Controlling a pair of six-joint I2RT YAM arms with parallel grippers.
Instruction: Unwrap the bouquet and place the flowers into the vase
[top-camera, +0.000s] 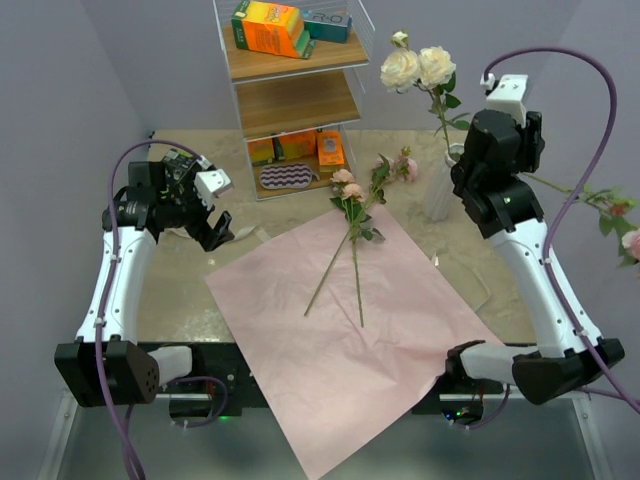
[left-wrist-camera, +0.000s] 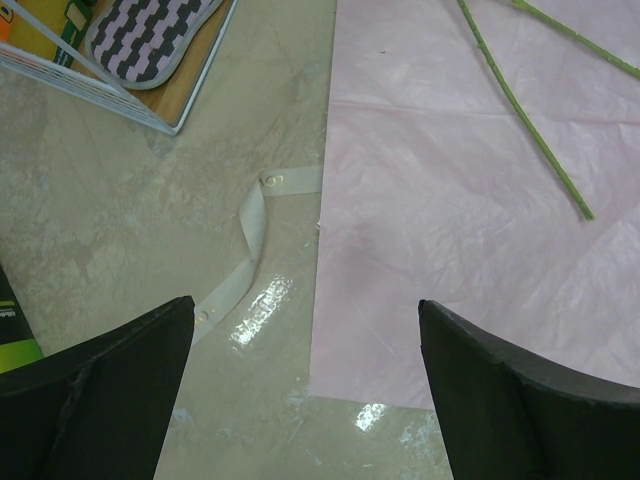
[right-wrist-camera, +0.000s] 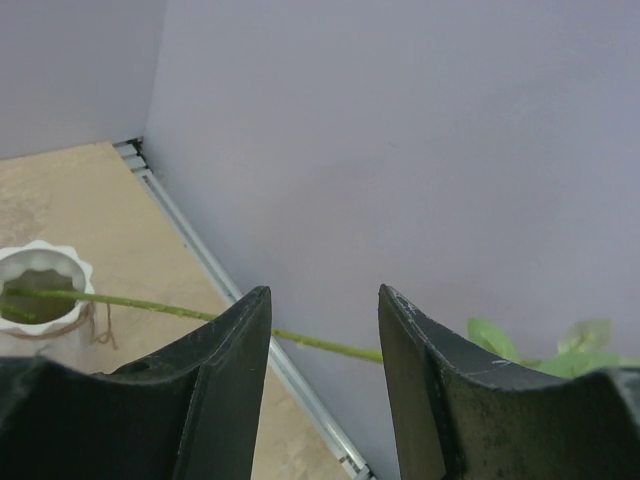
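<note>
- The tall white ribbed ceramic vase (top-camera: 438, 195) stands at the back right of the beige table (top-camera: 185, 290), near the grey right wall (right-wrist-camera: 420, 140). Two cream-white roses (top-camera: 418, 68) stand upright in it.
- A third green stem (right-wrist-camera: 325, 346) leans out over its wavy rim towards that wall.
- The right gripper (right-wrist-camera: 323, 300) hangs beside the vase, higher than its rim, with its fingers apart. The leaning stem crosses the gap beyond them and neither finger pinches it.
- Two long-stemmed pink roses (top-camera: 348, 186) lie loose on the large pink paper sheet (top-camera: 340, 350), stems crossing and blooms towards the back.
- The sheet is spread flat mid-table, and its near corner overhangs the table's near edge between the arm bases.
- A cream ribbon strip (left-wrist-camera: 250, 235) lies on bare table, one end touching the sheet's left edge.
- The left gripper (left-wrist-camera: 305, 310) hovers over that edge with its fingers spread wide, holding nothing. There is bare table to its left.
- A white wire shelf with wooden boards (top-camera: 300, 100) stands at the back centre. It holds an orange box (top-camera: 268, 27), a teal box (top-camera: 328, 22) and a purple-striped pad (top-camera: 287, 177); their print is too small to read.
</note>
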